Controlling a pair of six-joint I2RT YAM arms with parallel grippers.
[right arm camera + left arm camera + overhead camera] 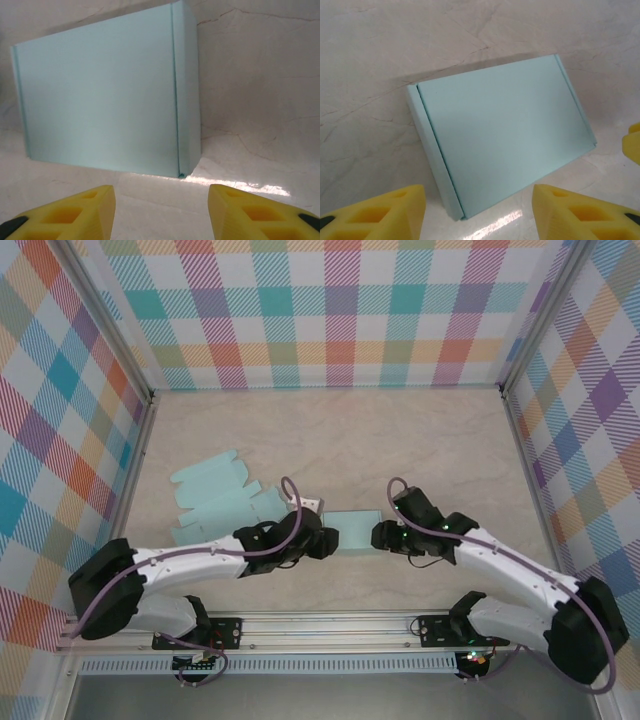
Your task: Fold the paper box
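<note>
While the folded paper box [352,528] lies closed on the pale marbled table [420,440], plaid walls [340,310] enclose the surface. The left gripper [477,202] at the box's 9 o'clock and the right gripper [160,195] at 3 o'clock both have their fingers [385,212] spread, gripping nothing. Flat box blanks [215,502] lie at 10 o'clock.

Pale beige bench [420,440] with faint marble veining, pastel plaid walls [340,310] closing in the back and both sides, aluminium rail [330,622] running along the near edge, soft glare on the bench
</note>
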